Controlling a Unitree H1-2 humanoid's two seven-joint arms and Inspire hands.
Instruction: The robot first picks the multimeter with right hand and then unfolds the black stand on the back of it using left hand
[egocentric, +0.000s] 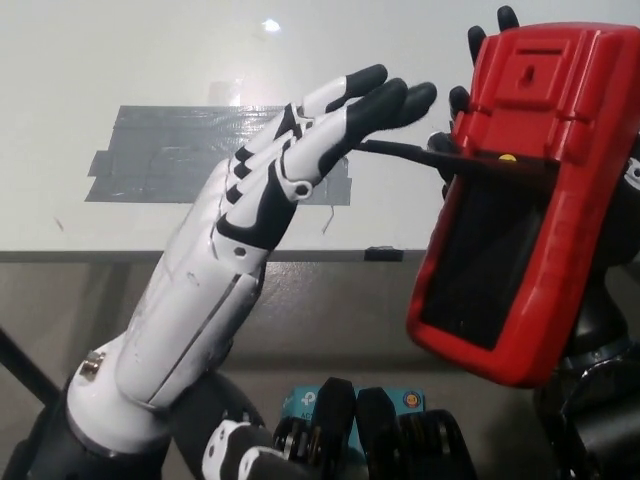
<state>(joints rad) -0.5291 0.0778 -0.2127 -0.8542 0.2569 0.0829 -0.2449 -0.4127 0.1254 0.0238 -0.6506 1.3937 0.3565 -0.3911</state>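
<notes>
My black right hand (470, 95) holds a red multimeter (525, 190) up at the right, its back side facing the camera. The black stand (405, 150) sticks out leftward from the back, hinged near a small yellow dot. My white left hand (300, 160) is raised in the middle with its dark fingertips (395, 95) stretched out flat, right above the free end of the stand and touching or nearly touching it. The left hand holds nothing.
A white table (120, 60) lies below with a patch of grey tape (165, 150) on it. Its front edge runs across the middle of the picture, with a dark floor beneath.
</notes>
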